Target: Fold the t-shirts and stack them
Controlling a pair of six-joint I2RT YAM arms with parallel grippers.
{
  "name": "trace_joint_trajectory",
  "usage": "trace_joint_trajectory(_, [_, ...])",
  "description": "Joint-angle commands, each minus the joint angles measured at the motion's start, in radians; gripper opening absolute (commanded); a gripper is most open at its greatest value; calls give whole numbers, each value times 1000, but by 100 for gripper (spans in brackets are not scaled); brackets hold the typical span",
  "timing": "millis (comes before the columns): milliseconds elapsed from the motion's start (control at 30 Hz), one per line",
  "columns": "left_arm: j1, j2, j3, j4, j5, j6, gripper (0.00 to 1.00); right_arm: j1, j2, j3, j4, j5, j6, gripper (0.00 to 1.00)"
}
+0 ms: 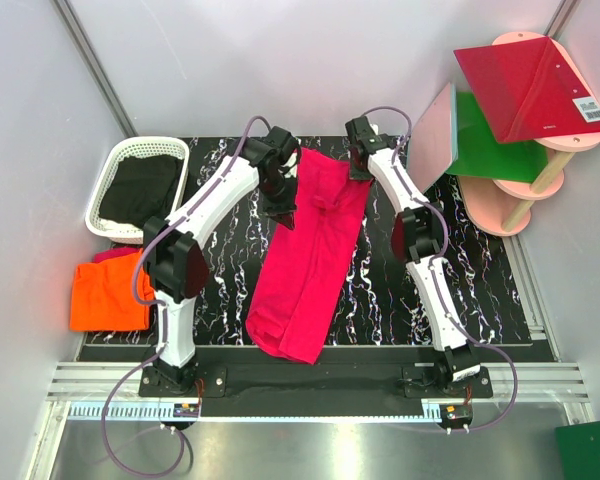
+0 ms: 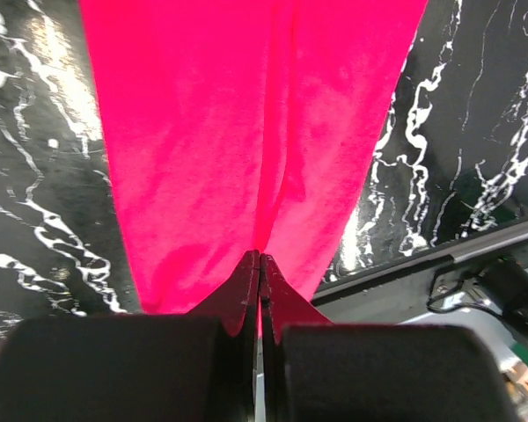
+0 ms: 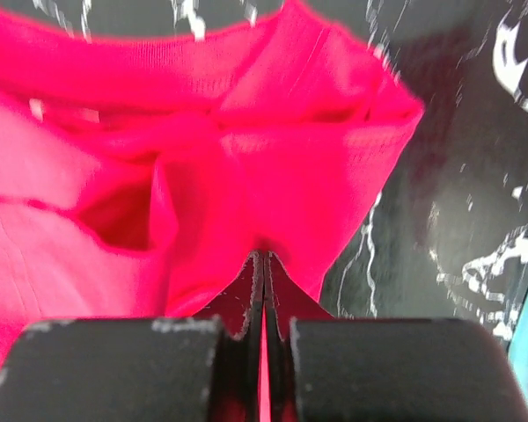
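Upper left: white basket (image 1: 152,144) holds dark cloth (image 1: 145,188). Below it, the orange t-shirt (image 1: 110,295) lies folded on the left edge of the black worktop (image 1: 220,290). Centre: the hot pink t-shirt (image 1: 308,265) lies in a long strip running from upper to lower centre. Left end effector (image 2: 260,265) is closed but empty above it, right end effector (image 3: 262,262) closed but empty just over the upper end. The cloth looks light and limp and will likely sag; grip hems or corners.

White basket (image 1: 155,145) holds dark cloth (image 1: 145,188), perhaps clothing.
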Motion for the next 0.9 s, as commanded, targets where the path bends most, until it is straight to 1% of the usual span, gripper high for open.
trace_joint_trajectory(0, [6, -8, 53, 27, 71, -36, 2, -39, 14, 57, 121, -36, 28, 0])
trace_joint_trajectory(167, [6, -8, 64, 27, 75, -35, 5, -61, 57, 94, 210, -47, 49, 0])
trace_joint_trajectory(267, [6, -21, 62, 27, 75, -30, 10, -70, 55, 80, 282, -43, 60, 0])
trace_joint_trajectory(333, [6, -36, 54, 29, 69, -26, 11, -71, 57, 68, 333, -46, 63, 0])
trace_joint_trajectory(533, [6, -85, -11, 35, 58, -10, 14, -71, 78, 71, 402, -105, 71, 0])
trace_joint_trajectory(600, [7, -111, -42, 43, 58, -6, 14, -71, 66, 71, 434, -159, 54, 0])
trace_joint_trajectory(667, [7, -140, -74, 50, 58, -6, 15, -71, 22, 62, 448, -216, 48, 0])
trace_joint_trajectory(733, [6, -165, -119, 72, 60, -7, 15, -71, -27, 34, 461, -237, 48, 0])
trace_joint_trajectory(767, [6, -189, -136, 81, 65, -13, 15, -71, -82, -5, 461, -253, 48, 0])
trace_joint_trajectory(833, [6, -212, -185, 113, 68, -19, 15, -68, -142, -53, 459, -254, 45, 0])
trace_joint_trajectory(867, [6, -231, -197, 121, 72, -21, 15, -67, -208, -118, 454, -254, 43, 0])
